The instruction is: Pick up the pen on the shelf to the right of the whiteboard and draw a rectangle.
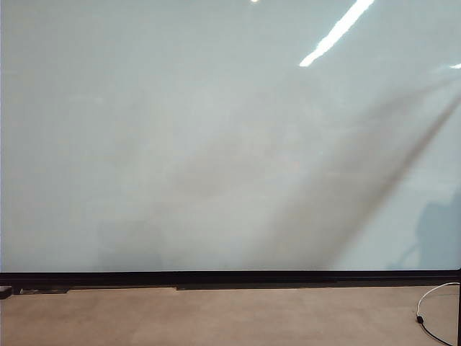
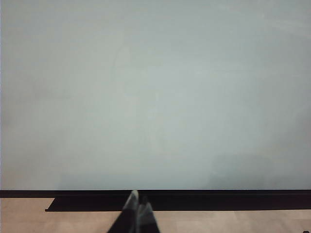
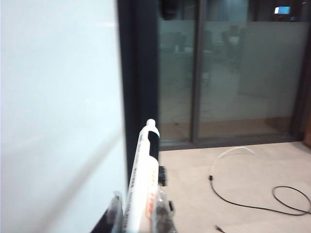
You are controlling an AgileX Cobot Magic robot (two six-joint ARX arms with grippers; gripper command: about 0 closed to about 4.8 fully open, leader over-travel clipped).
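Observation:
The whiteboard [image 1: 216,130] fills the exterior view, pale and glossy, with a long dark shadow slanting across its right part; neither arm shows there. In the right wrist view my right gripper [image 3: 140,206] is shut on the pen [image 3: 144,179], a slim white marker with red print and a black clip. It points away from the camera, beside the whiteboard [image 3: 53,107] and apart from it. In the left wrist view my left gripper [image 2: 137,206] is shut on nothing, low in front of the whiteboard [image 2: 155,87]. The shelf and the rectangle are out of view.
A thin black bottom edge [image 1: 230,277] runs under the board above the tan floor. A white cable [image 1: 432,303] loops at the far right. Past the board's side stand a dark frame and a glass wall [image 3: 233,73], with black cables [image 3: 252,206] on the floor.

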